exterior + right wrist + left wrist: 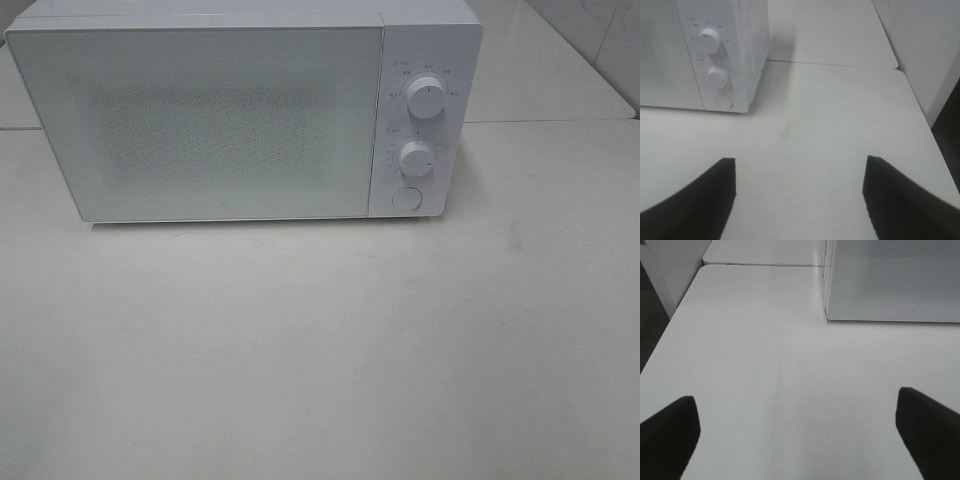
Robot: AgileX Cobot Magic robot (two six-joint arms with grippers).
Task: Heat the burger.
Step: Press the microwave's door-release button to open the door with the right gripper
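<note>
Left wrist — left jaws wide apart, empty; right jaws parted, empty.

I'm getting the high camera looking steeply down over the counter (320,360), facing the microwave (200,120) front. Both wrist cameras are pointing low over the counter toward it: left catching its door corner, right catching its dials (710,40).
</note>
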